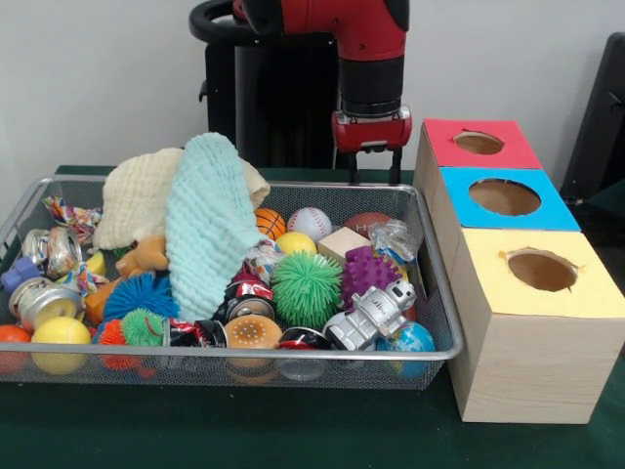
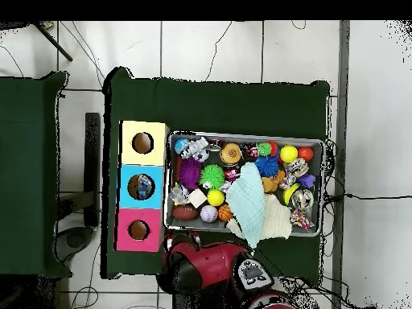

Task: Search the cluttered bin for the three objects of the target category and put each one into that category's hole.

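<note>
Front view shows gripper [image 1: 374, 177] behind bin [image 1: 441, 322].

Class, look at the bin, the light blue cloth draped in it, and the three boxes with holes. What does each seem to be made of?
Bin: metal wire mesh with a shiny rim; you can see through its walls.
Light blue cloth: soft knitted or woven fabric, matte, with a ribbed texture and limp folds.
Boxes: probably pale unfinished wood, showing grain on the sides, with tops coloured red, blue and yellow, perhaps paper.
</note>
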